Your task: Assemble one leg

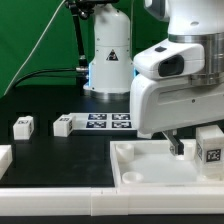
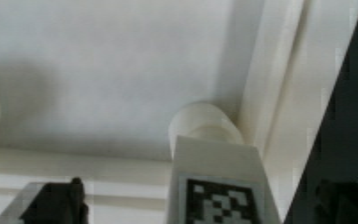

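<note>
**A:** Tool (image 2: 211, 206) is down low over the tray (image 1: 140, 172), and the leg (image 2: 217, 172) sits low in the middle of the wrist view, tag face to the camera.

**B:** Has it got hold of it?

**A:** Doesn't look clamped. One finger (image 2: 60, 203) stands clear of the leg, with pale tray rim showing between them. The other side is just a dark band and hard to read, but the jaws look spread wider than the leg, with nothing pinched.

**B:** And where exactly is that leg?

**A:** At the tray's corner by the exterior view's right edge, upright, just beside the tool's dark finger in that shot. From the wrist, its far end meets a rounded shape close to the rim. Whether that's the leg's tip or a socket, I can't tell.

**B:** Further out?

**A:** On the black worktop (image 1: 60, 150), the marker board (image 1: 110, 121) lies behind the tray. Toward the exterior view's left there's a block (image 1: 62, 125) just beside the board, then a second block (image 1: 23, 126) farther over. The two sit apart, and both carry tags.
</note>
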Motion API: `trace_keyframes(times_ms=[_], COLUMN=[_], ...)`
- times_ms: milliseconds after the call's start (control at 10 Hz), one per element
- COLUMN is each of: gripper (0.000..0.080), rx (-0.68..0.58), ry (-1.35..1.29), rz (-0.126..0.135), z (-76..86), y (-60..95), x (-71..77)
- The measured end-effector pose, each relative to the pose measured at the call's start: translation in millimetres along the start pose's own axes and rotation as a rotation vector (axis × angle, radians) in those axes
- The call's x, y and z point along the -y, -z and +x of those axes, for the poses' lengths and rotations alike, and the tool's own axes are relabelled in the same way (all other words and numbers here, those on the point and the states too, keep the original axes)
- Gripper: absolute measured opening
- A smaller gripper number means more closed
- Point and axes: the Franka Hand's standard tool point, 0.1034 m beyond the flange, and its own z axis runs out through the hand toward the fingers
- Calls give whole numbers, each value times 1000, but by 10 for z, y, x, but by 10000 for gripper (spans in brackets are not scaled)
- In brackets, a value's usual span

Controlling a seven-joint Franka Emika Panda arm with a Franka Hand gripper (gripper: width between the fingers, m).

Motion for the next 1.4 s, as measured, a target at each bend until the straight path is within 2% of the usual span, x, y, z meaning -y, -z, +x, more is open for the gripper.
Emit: trace_keyframes(times_ms=[200,300,500,600,700,1000,1200,1300,1400], gripper=[649,596,324,324,291,291,291,291,291], rx=[-8,-10,-9,-9,-9,-13,-54,-56,-57], ry=[0,2,3,3,3,-26,-334,-406,-573], rz=[0,0,0,0,0,1,8,11,23], z=[46,56,50,51,51,52,39,39,40], y=[20,27,23,23,23,21,12,12,10], x=[-6,-5,-10,-10,-9,-6,32,33,34])
